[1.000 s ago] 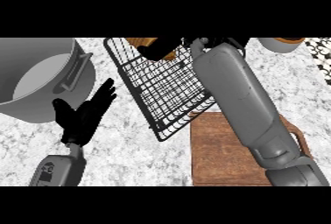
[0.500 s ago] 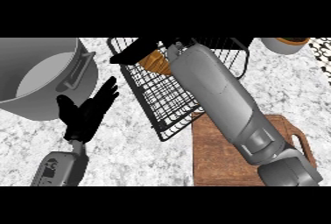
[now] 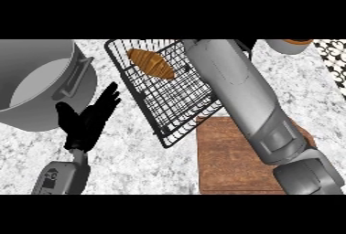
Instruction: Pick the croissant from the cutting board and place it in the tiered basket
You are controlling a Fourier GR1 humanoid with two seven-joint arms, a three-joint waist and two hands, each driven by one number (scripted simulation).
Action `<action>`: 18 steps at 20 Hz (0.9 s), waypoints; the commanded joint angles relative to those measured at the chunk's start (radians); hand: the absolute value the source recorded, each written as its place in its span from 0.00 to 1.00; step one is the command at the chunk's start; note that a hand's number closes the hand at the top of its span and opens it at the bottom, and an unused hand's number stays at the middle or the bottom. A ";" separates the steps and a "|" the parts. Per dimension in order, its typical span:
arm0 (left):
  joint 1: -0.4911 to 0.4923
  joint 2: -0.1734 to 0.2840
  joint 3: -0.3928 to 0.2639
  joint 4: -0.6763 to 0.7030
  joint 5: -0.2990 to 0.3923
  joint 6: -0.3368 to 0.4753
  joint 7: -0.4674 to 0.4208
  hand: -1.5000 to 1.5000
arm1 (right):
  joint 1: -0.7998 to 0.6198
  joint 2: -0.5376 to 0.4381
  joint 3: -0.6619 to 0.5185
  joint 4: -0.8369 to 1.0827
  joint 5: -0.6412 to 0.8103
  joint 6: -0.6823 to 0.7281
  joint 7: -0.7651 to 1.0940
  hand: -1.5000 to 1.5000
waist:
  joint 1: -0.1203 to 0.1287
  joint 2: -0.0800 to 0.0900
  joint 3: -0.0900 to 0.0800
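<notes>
The brown croissant [image 3: 152,63] lies on the wire floor of the black tiered basket [image 3: 177,106], near its far left corner, with nothing on it. My right forearm [image 3: 238,96] crosses from the lower right over the basket's right side. The right hand [image 3: 246,44] is out of view past the top edge. The wooden cutting board [image 3: 233,160] lies just in front of the basket, partly under the arm. My left hand [image 3: 84,122] rests open over the counter, left of the basket, fingers straight.
A large grey pot [image 3: 35,82] with a side handle stands at the left, close to the left hand. A small round container [image 3: 292,45] sits at the top right. A patterned strip [image 3: 335,57] runs along the right edge.
The croissant, earlier at the right hand by the basket's far side, now lies uncovered in the basket. The right arm has shifted a little to the right. The left hand stays put.
</notes>
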State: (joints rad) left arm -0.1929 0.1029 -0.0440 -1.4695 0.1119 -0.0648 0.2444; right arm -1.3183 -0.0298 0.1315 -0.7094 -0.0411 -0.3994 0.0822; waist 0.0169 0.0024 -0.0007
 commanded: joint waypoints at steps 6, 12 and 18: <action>0.042 0.010 0.018 -0.023 0.020 -0.022 -0.012 0.50 | 0.206 -0.303 -0.100 -0.088 -0.069 0.240 -0.017 0.00 | -0.027 -0.004 0.001; 0.020 -0.009 0.008 -0.017 -0.008 0.013 -0.003 0.50 | 0.343 -0.533 -0.133 -0.191 -0.153 0.587 -0.020 0.00 | -0.037 -0.007 0.002; 0.089 -0.030 -0.036 -0.094 -0.030 0.023 0.015 0.50 | 0.419 -0.760 -0.247 -0.137 -0.242 0.864 -0.077 0.00 | -0.020 -0.006 0.001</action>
State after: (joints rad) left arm -0.1497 0.0981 -0.0403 -1.5029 0.1045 -0.0608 0.2426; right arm -0.9483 -0.6673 -0.0656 -0.8487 -0.2353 0.3090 0.0067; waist -0.0100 -0.0013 0.0010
